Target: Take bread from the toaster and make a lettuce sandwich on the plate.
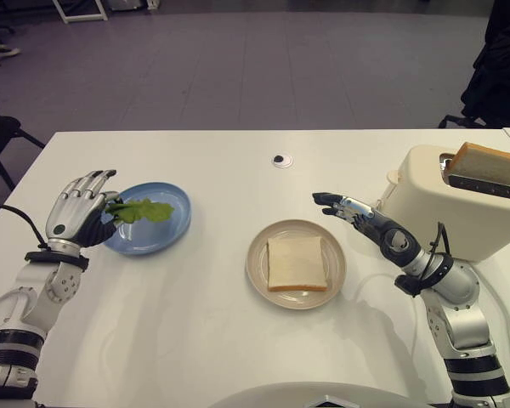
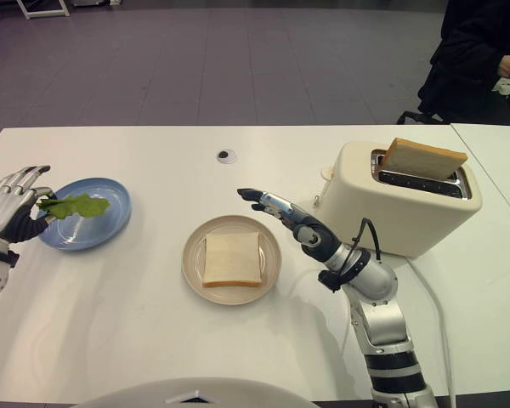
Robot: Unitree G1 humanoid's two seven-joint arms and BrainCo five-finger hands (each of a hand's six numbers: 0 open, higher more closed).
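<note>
White bread [image 1: 297, 262] [image 1: 486, 161] 2 | plates [image 1: 257, 255] [image 1: 153, 236] 2 | left hand [image 1: 76, 212] grips 1 lettuce leaf [image 1: 144, 210] | right hand [image 1: 357, 214] outstretched

Grey tiled floor [image 1: 238, 68], white table [image 1: 195, 340]

I see green lettuce [image 1: 143, 210], a blue plate [image 1: 166, 234], white bread [image 1: 297, 263] with tan crust on a beige plate [image 1: 338, 263], a cream toaster [image 1: 433, 212], golden-brown toast [image 1: 486, 161] and a white table [image 1: 195, 323]. My left hand [image 1: 78, 211] is silver and black, and my right hand [image 1: 361, 217] is mostly black.
</note>
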